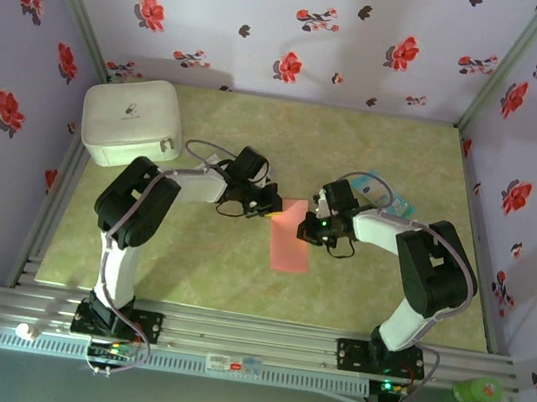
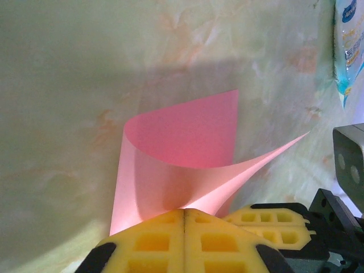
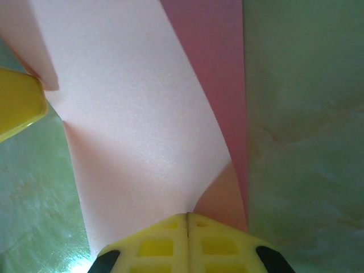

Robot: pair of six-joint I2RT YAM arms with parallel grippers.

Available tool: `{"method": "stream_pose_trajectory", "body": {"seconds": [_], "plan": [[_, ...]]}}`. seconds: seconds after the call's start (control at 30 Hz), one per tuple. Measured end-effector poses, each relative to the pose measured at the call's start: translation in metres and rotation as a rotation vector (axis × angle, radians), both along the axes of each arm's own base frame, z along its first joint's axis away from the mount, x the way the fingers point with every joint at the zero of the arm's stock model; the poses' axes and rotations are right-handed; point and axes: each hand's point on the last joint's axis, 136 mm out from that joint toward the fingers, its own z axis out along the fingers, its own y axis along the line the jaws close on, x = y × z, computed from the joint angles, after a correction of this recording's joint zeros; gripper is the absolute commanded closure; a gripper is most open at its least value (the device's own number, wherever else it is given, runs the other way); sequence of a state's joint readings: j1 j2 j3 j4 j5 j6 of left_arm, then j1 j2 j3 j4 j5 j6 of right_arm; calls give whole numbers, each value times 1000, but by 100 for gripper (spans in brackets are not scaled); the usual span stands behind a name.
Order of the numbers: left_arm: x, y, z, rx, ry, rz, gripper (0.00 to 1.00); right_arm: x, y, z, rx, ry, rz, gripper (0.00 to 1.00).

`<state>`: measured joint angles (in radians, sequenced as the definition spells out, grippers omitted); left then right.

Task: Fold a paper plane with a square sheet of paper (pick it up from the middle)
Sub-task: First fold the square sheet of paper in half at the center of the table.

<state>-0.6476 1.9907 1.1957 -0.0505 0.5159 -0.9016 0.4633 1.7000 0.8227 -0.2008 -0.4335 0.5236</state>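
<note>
The salmon-pink square sheet of paper point(image 1: 290, 240) lies mid-table, bent over on itself, its far end lifted between both grippers. My left gripper point(image 1: 273, 205) is shut on one edge; in the left wrist view the sheet point(image 2: 182, 148) curls up in a loop from the closed yellow fingertips point(image 2: 185, 211). My right gripper point(image 1: 309, 225) is shut on the opposite edge, and its wrist view has the sheet point(image 3: 131, 119) spreading away from the pinched tips point(image 3: 187, 215), a darker lower layer point(image 3: 219, 51) lying flat on the table. The paper plane shape is not formed.
A white box point(image 1: 131, 120) stands at the back left corner. A teal-and-white packet point(image 1: 395, 202) lies behind the right arm, and its edge point(image 2: 348, 51) runs down the right side of the left wrist view. Floral walls close in three sides. The marbled green tabletop point(image 1: 189, 260) is bare in front.
</note>
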Motion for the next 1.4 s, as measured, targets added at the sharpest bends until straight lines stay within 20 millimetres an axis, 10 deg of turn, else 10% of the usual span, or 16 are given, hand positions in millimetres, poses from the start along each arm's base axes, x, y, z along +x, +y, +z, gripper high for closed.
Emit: {"method": "stream_pose_trajectory", "body": {"seconds": [1.4], "plan": [[22, 13, -24, 91, 35, 43, 99, 0, -1, 0, -4, 0, -2, 100]]}}
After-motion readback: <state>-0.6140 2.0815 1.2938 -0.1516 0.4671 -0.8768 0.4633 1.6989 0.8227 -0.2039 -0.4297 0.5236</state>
